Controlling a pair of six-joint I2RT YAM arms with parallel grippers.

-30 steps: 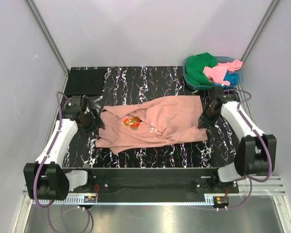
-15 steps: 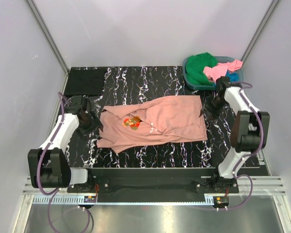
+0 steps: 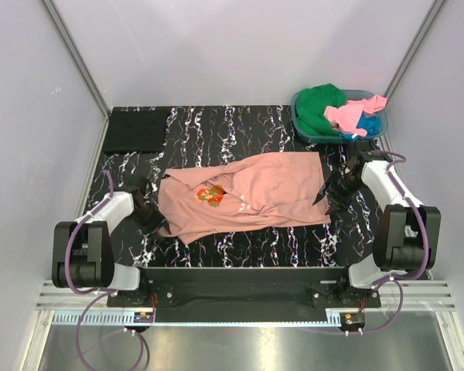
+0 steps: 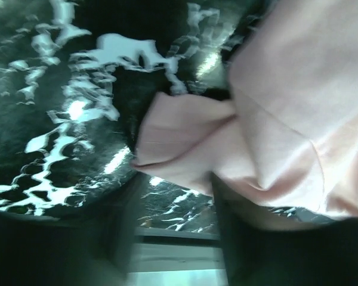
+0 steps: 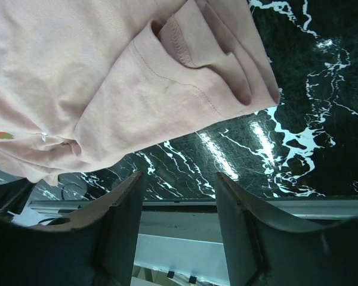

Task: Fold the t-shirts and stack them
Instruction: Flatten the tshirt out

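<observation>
Black cloth, a folded t-shirt (image 3: 135,130), lies flat on the marbled table (image 3: 216,127), behind the left end of the salmon t-shirt (image 3: 255,193). The left gripper (image 3: 148,210) sits low at that shirt's left edge. The wrist view is blurred, but its fingers stand partly apart with a bunched sleeve (image 4: 179,137) at their tips. Whether they pinch it I cannot tell.

The salmon shirt itself lies spread but rumpled across the middle, print up, with one long fold running through it.

At its right edge the right gripper (image 5: 179,179) hovers over the cloth with its fingers wide and nothing between them. The doubled hem corner (image 5: 250,83) lies just beyond the tips.

Behind the shirt's right end, the basket (image 3: 322,140) holds the green (image 3: 319,107), bright pink (image 3: 348,116) and blue (image 3: 367,124) shirts in a heap.

This cloth looks light, soft and limp, so it will likely sag and drag instead of holding a crease. The stitched hem corner and the sleeve seam seem the firmest places to grip. A shallow pinch may take only the top layer, so each side probably needs both layers.
</observation>
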